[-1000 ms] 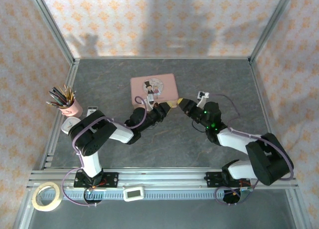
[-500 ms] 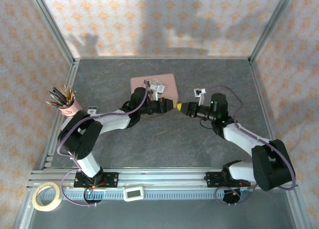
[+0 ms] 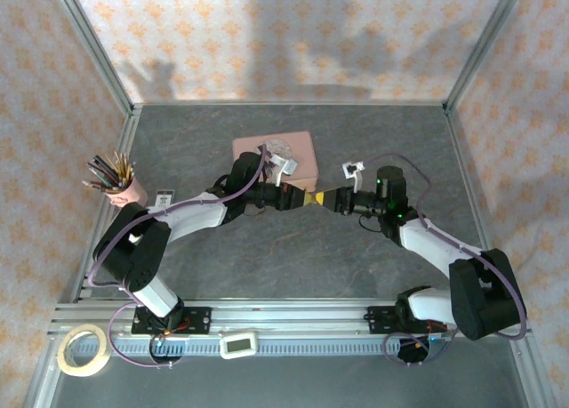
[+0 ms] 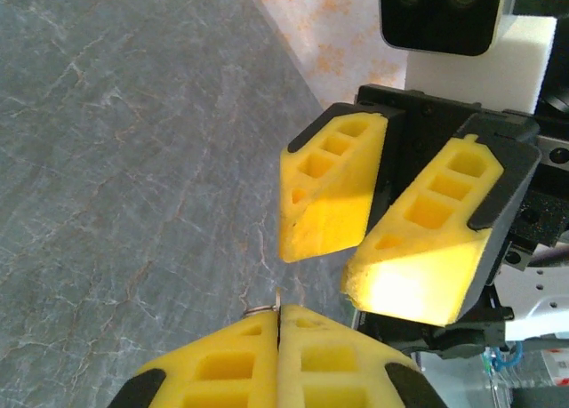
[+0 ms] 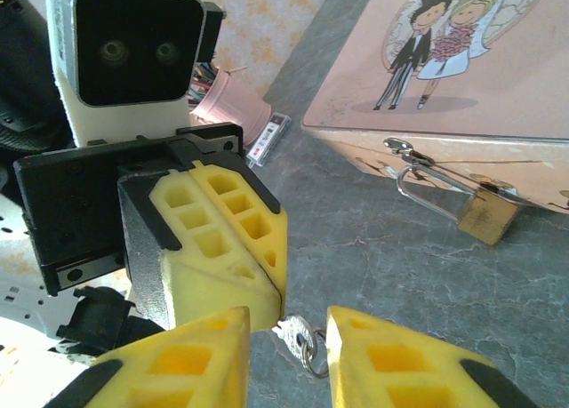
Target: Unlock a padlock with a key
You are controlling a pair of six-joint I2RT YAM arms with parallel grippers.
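**Item 1: key** (image 5: 289, 330). Small and silvery, on a wire ring (image 5: 311, 350). We find it pinched at the very tips of the left gripper (image 4: 278, 315), whose pads are pressed together on it. The ring hangs free beyond them.

**Item 2: right gripper** (image 5: 286, 324). It sits nose to nose with the left one above the middle of the tabletop (image 3: 267, 266). The jaws are narrowly parted, one pad on either side of the key, and neither appears to touch it.

**Item 3: padlock** (image 5: 487, 217). Brass body, thin shackle (image 5: 427, 195) threaded through the hasp (image 5: 396, 148) on the near wall of the pink tin (image 3: 298, 150). The tin lies toward the far edge of the tabletop, just beyond both grippers. The padlock looks closed and hangs tilted against that wall.

**Step in hand, as we judge it:** passing the key from left to right.

**Handling note:**
- We would centre the right pads on the flat head of the key, not on the ring.
- The right pads should close firmly before the left ones let go.
- The blade should be left sticking out clear of the pads.
- A hold on the ring alone would let the key swing and spoil any aim at the keyhole.
- We cannot tell which way the blade points.
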